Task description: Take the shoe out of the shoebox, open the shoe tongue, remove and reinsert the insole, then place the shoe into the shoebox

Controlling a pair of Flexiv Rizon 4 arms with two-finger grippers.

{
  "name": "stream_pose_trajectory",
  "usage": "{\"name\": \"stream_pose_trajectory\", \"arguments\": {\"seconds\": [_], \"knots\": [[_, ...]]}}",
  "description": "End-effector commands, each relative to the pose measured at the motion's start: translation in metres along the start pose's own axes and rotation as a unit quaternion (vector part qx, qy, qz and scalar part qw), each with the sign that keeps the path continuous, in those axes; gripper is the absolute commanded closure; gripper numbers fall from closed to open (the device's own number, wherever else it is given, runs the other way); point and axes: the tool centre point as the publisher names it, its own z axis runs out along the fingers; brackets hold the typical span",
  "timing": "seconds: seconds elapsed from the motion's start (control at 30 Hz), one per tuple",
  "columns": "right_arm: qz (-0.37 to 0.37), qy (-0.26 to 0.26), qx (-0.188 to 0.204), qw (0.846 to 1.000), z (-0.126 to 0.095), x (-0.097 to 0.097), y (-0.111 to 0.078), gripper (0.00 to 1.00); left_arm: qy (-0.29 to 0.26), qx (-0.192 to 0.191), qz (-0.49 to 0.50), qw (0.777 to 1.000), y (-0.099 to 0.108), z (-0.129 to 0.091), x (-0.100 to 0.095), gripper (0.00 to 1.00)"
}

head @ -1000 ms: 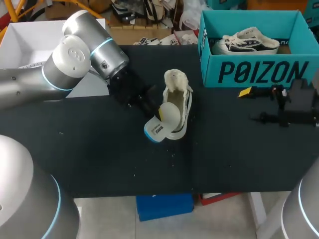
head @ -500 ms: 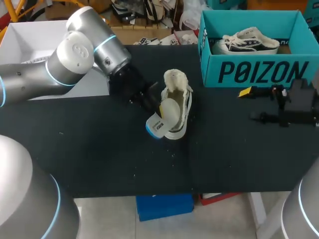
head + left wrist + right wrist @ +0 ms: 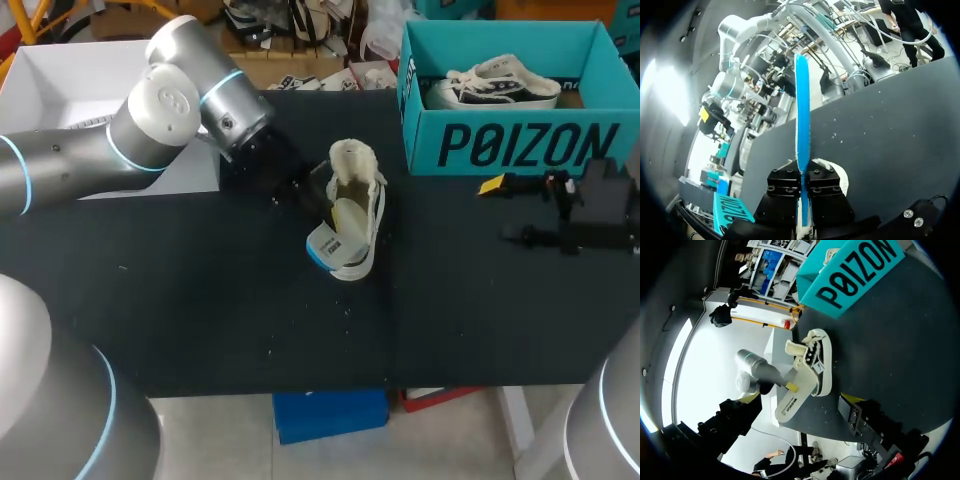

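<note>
The left gripper [image 3: 801, 186] is clamped on the insole [image 3: 330, 238], which lies partly inside the shoe [image 3: 360, 195] at mid-desk, its near end sticking out. The right gripper [image 3: 505, 210], fingers apart, holds nothing near the right edge. The shoebox [image 3: 520, 145] at the far right corner holds a second sneaker [image 3: 495, 85].

I'm holding my left arm [image 3: 150, 125] in from the left side, elbow bent and forearm slanting down toward the middle of the table. Its wrist is aiming the left gripper [image 3: 308, 197] low and off to the right. In the left wrist view its two black fingers [image 3: 785, 182] are pressing together on the thin edge of the insole [image 3: 801, 115]. I'm keeping the right gripper [image 3: 500, 210] low at the right side, pointing left, its fingers [image 3: 535, 183] standing wide apart.
</note>
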Motion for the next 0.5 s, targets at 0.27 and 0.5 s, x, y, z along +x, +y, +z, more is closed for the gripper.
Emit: {"name": "stream_pose_trajectory", "arguments": {"seconds": [0.27, 0.5], "knots": [[0.0, 0.0, 0.001, 1.0, 0.0, 0.0, 0.001, 0.0, -0.007, 0.003, -0.006, 1.0, 0.02, 0.002, -0.002, 1.0], [0.0, 0.0, 0.001, 1.0, 0.0, 0.0, 0.001, 0.0, 0.0, -0.008, -0.006, 1.0, 0.034, -0.001, -0.003, 1.0]]}}
